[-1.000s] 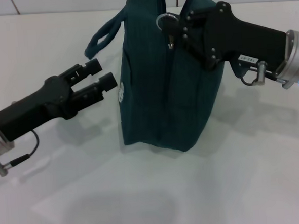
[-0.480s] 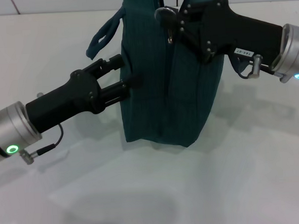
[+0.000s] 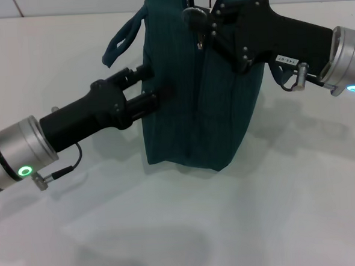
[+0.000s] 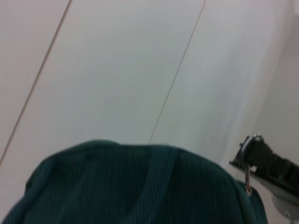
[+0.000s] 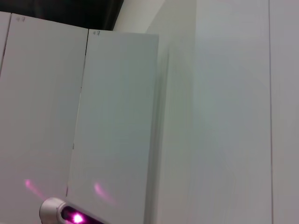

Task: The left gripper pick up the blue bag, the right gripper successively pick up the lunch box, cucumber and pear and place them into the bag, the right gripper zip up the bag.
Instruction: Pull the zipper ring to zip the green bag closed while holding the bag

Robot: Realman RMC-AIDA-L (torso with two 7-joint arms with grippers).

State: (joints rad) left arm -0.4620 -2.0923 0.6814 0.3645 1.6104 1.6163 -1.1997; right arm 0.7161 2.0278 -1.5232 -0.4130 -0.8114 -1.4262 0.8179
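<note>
While standing upright at the far middle of the white counter (image 3: 171, 230), the blue bag (image 3: 195, 120) is worked from both sides. Left gripper (image 3: 152, 89): against the bag's left face, prongs wide apart and pressing into the fabric, nothing clamped. Right gripper (image 3: 202, 29): at the bag's top right, jaws closed on the ring zipper pull (image 3: 192, 15). Lunch box, cucumber, pear: not visible. Risk: pulling the zipper without firm bracing could tip or drag the bag; the ring may slip free.

White table (image 3: 171, 230) underfoot; pale panelled wall (image 5: 224, 116) with thin dark seams behind, toward twelve o'clock.
</note>
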